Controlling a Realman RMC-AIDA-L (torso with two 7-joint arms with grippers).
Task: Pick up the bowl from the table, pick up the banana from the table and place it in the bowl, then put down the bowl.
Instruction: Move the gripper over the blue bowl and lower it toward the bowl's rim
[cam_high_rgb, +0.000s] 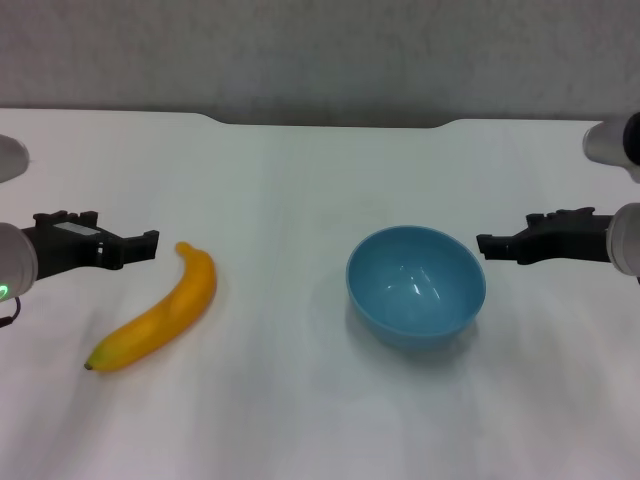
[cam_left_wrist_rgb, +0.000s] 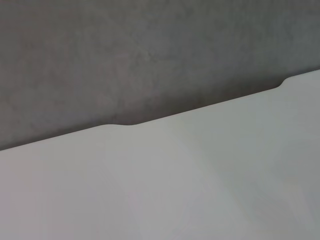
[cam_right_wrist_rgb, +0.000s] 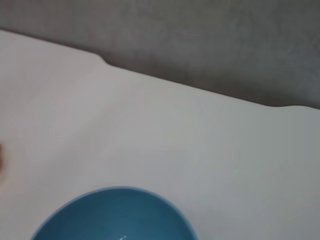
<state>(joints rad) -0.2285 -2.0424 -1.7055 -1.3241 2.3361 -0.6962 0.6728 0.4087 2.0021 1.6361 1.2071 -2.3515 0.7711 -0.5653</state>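
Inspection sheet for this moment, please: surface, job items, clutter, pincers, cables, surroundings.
Surface: white table, notch in far edge.
Bowl: upright, empty, on the table, right of centre.
Banana: lying on the table, left side, outside the bowl.
Clutter: nothing seen.
Left pincer: beside the banana's far end, holding nothing.
Right pincer: close beside the bowl's rim, holding nothing.
Cables: nothing clearly seen.
Surroundings: grey wall behind the table.

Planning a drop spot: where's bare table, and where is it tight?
Bare table: the strip between the banana and the bowl, the whole near edge, and the far band up to the notch. Tight: left gripper beside the banana's tip, right gripper beside the bowl's rim.
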